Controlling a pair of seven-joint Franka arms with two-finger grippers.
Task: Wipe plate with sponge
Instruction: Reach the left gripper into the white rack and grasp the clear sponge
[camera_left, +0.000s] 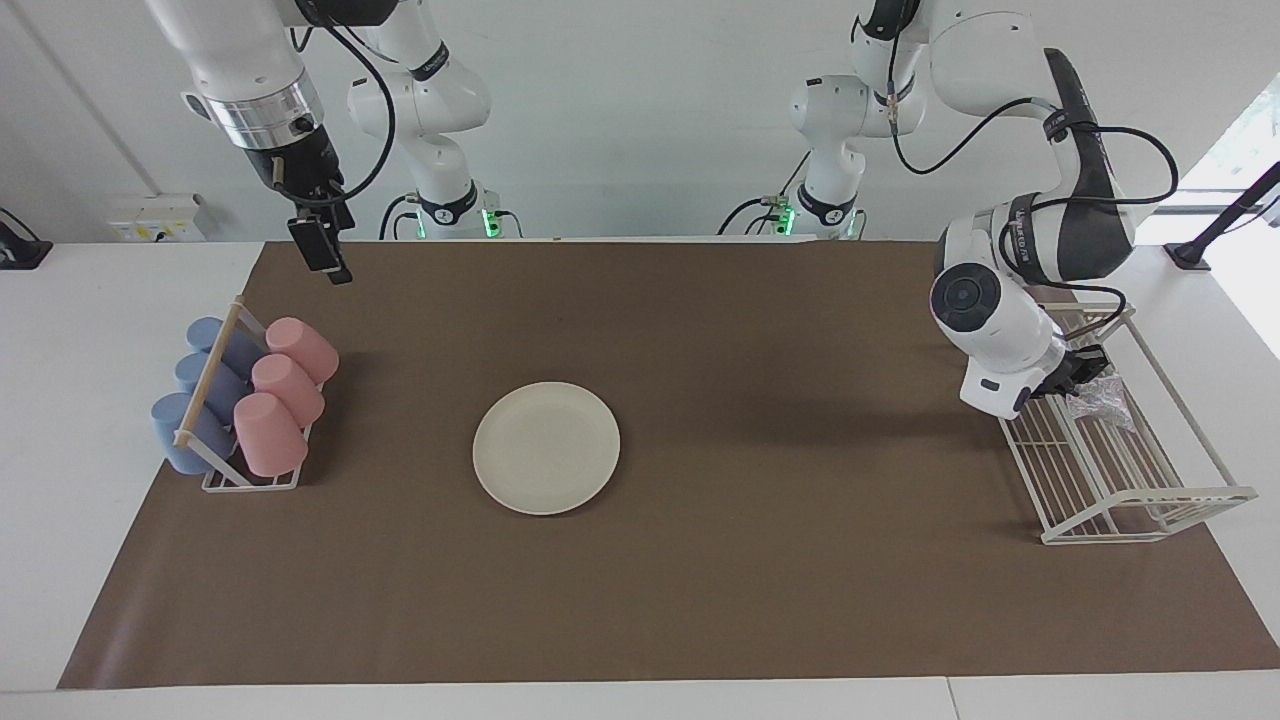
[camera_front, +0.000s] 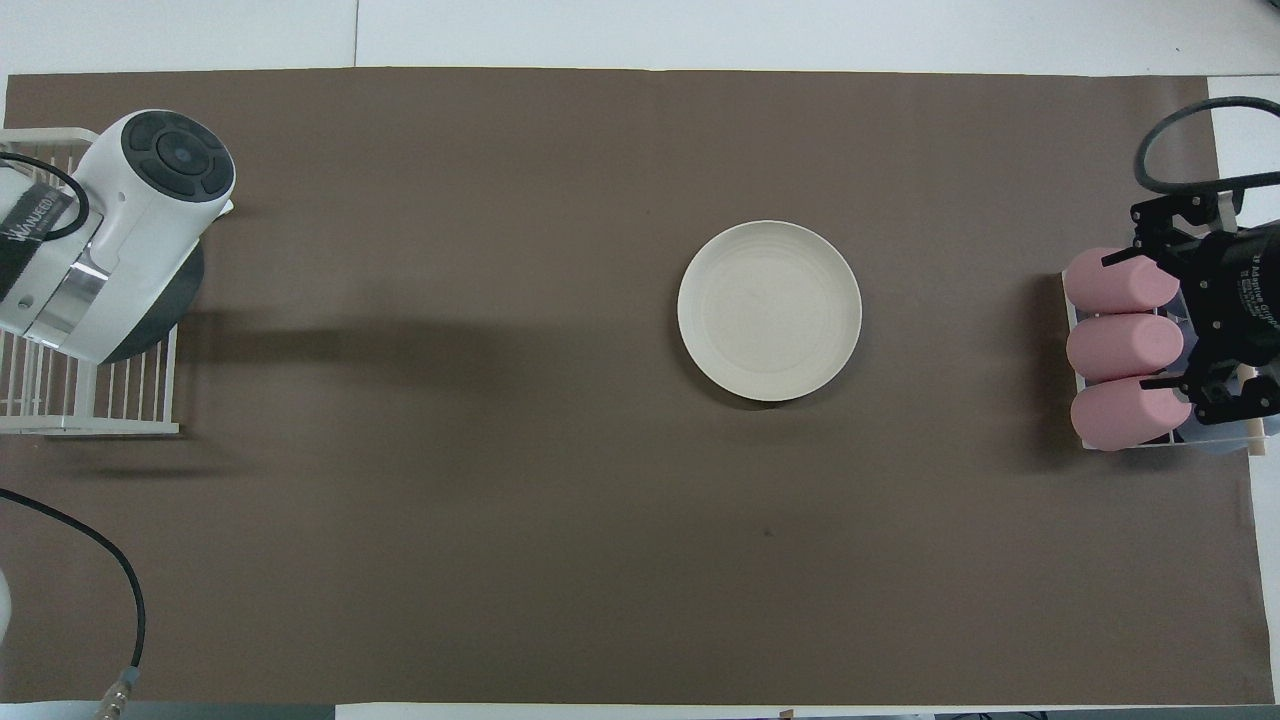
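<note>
Left gripper (camera_left: 1082, 378) sits low inside the white wire rack (camera_left: 1140, 500) at the right edge of the facing view, right at the sponge (camera_left: 1100, 400), a small crumpled silvery pad lying on the rack's bars; its fingers seem to be at or around the pad, but the arm's white wrist covers most of them, so whether they have closed on it I cannot tell; in the overhead view the same wrist hides both gripper and sponge entirely, and the rack is cut off at the left edge of that frame. Right gripper (camera_left: 330, 258) hangs raised at the upper left of the facing view, over the table (camera_left: 700, 600) above the cup rack (camera_left: 250, 480) with its pink cups (camera_left: 285, 395) and blue cups (camera_left: 195, 410), waiting; its fingers look spread in the overhead view, holding nothing. The plate (camera_left: 546, 448) lies flat on the brown mat (camera_left: 700, 330) near the centre of both views, well apart from both racks. The sponge should be light, soft and easily squashed, best pinched across its narrow middle; its glittery skin may be slippery. The plate looks stiff and light, so it may slide under wiping unless pressure is gentle.
</note>
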